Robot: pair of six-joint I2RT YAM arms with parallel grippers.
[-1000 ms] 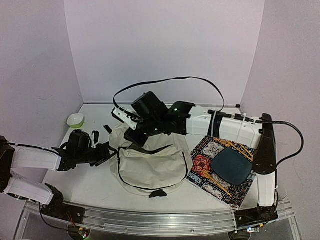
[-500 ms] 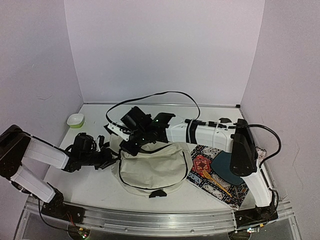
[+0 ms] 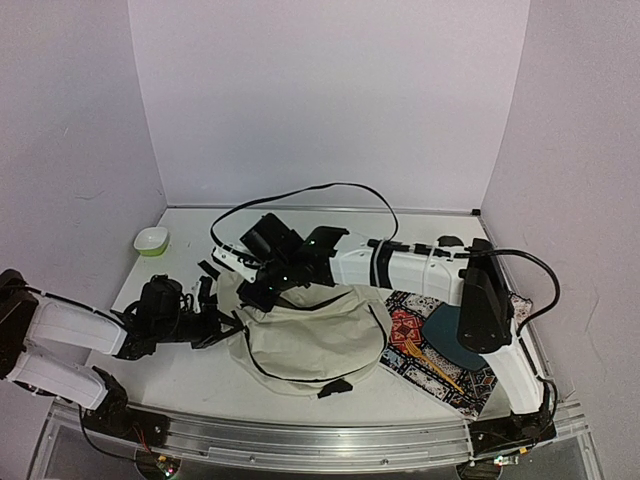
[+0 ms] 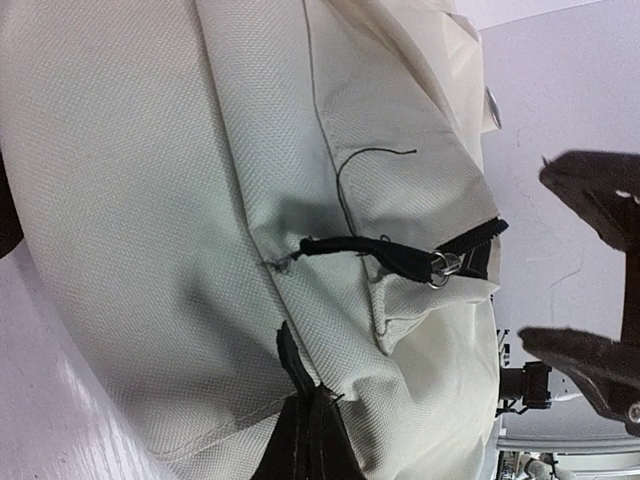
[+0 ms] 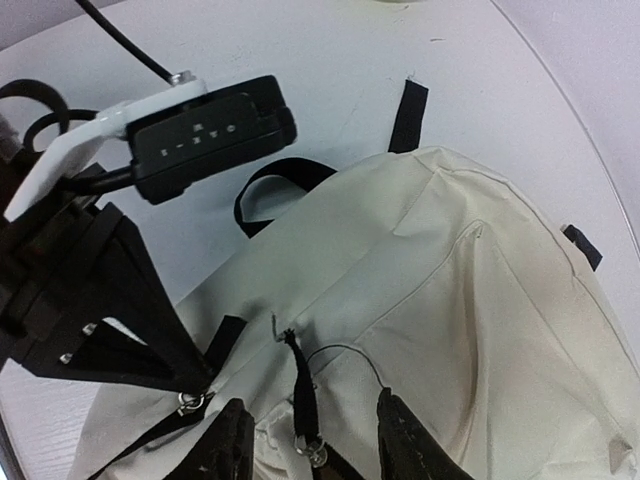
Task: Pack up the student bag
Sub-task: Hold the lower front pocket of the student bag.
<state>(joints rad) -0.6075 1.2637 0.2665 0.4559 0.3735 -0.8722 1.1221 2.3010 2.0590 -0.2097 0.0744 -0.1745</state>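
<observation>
Packing has barely begun, I'd say. The student bag (image 3: pixel 310 340) lies slumped mid-bench (image 3: pixel 180 370), and nothing shows inside it. Whether its black zippers are undone I cannot tell. A dark teal pad (image 3: pixel 455 335) lies on the patterned placemat (image 3: pixel 405 325) to its right, and a green bowl (image 3: pixel 151 240) sits far left. The bag is coarse-woven cream cloth, soft and creased, with flat black webbing straps. The right claw (image 5: pixel 312 440) is spread, its 2 fingers straddling a black zipper pull (image 5: pixel 300 390) without pinching it. The left claw (image 4: pixel 535 255), closed, sits just beside the bag, pinching a black tab at its edge.
</observation>
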